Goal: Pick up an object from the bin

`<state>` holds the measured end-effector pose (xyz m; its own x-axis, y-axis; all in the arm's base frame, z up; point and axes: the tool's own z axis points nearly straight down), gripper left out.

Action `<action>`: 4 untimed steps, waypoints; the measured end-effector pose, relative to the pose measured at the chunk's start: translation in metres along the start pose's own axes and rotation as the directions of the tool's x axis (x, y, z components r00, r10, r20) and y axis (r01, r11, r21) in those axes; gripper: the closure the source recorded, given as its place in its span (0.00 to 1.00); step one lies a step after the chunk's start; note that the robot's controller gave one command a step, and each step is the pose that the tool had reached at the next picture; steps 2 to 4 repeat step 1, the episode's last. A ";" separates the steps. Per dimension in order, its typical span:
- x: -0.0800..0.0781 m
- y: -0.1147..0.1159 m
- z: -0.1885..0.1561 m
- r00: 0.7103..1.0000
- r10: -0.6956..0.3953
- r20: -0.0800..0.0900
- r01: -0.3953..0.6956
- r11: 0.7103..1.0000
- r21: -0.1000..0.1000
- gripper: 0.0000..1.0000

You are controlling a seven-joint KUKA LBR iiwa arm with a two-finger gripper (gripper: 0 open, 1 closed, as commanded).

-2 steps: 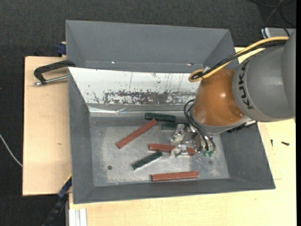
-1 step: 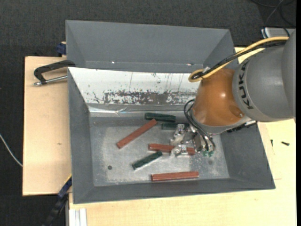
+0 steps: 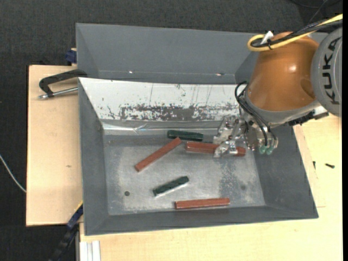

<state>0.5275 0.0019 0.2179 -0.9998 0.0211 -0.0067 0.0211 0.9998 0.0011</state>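
My gripper point(image 3: 229, 143) hangs low at the right side of the bin floor, under the orange cover. It stands right over the right end of a red-brown flat bar point(image 3: 200, 147) that lies almost level, and part of that bar is hidden beneath it. Just behind the bar's left end lies a short dark green bar point(image 3: 185, 135), close to the back wall. A second red-brown bar point(image 3: 157, 154) lies slanted to the left, its upper end near the green one.
Another dark green bar point(image 3: 170, 186) lies on the floor's middle front. A third red-brown bar point(image 3: 202, 203) lies along the front wall. The arm and its cables fill the bin's right rear corner.
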 end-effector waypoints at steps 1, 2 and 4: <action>0.000 0.000 0.001 1.000 0.000 -0.001 0.000 1.000 0.000 1.00; 0.000 0.000 0.001 1.000 0.000 -0.001 0.000 1.000 0.000 1.00; 0.000 0.000 0.001 1.000 0.000 -0.001 0.000 1.000 0.000 1.00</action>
